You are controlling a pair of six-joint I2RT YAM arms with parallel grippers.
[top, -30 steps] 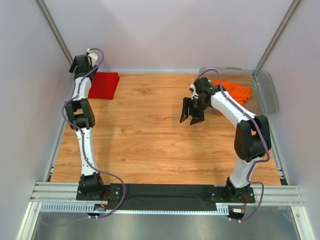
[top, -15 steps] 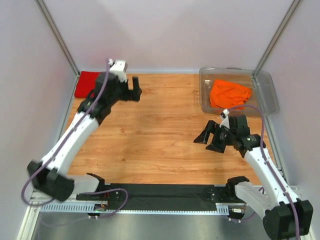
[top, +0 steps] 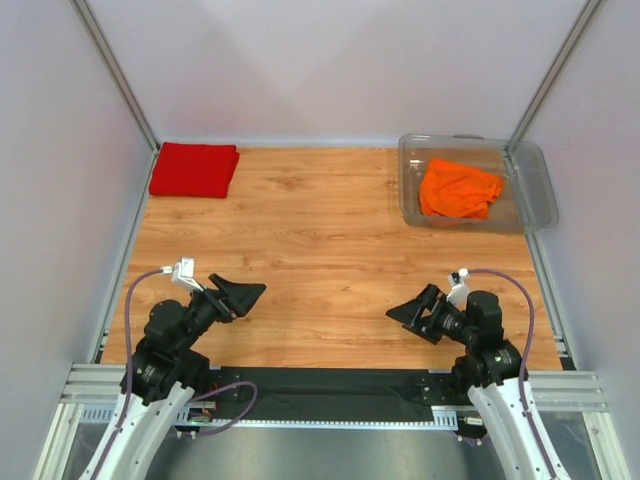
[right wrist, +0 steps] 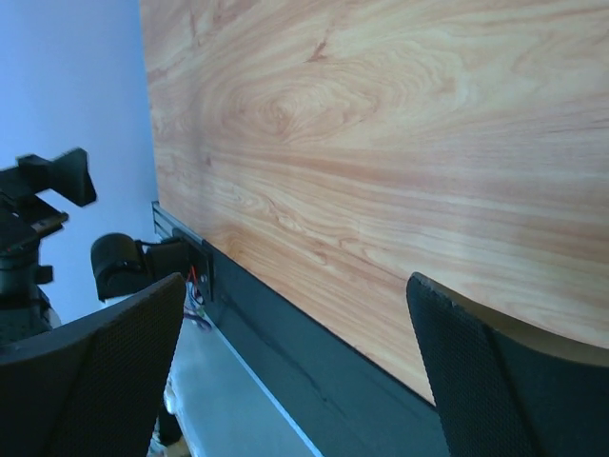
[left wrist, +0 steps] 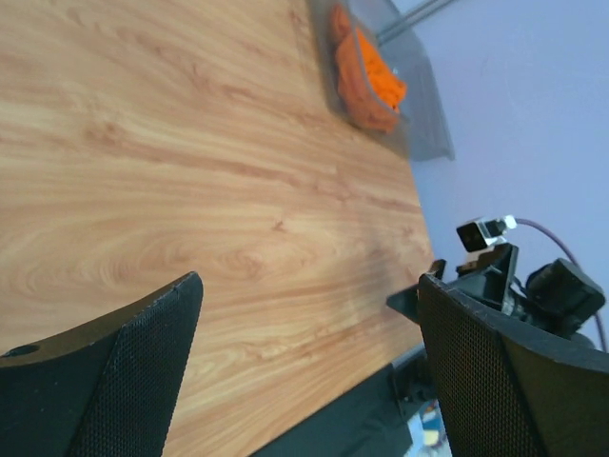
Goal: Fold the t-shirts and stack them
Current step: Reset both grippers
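Observation:
The red t-shirt (top: 194, 169) lies folded flat at the table's far left corner. The orange t-shirt (top: 459, 188) lies crumpled inside the clear plastic bin (top: 528, 205) at the far right; it also shows in the left wrist view (left wrist: 366, 76). My left gripper (top: 240, 294) is open and empty, low near the front left, pointing right. My right gripper (top: 412, 313) is open and empty, low near the front right, pointing left. Both grippers are far from both shirts.
The wooden table (top: 320, 250) lies between the arms and the shirts. A black mat strip (top: 330, 383) and metal rail run along the near edge. Grey walls stand on three sides. The right arm shows in the left wrist view (left wrist: 514, 286).
Both arms have pulled back from the far half of the table to low folded poses near their bases. The red shirt, earlier partly hidden by the left arm, is now fully in view.

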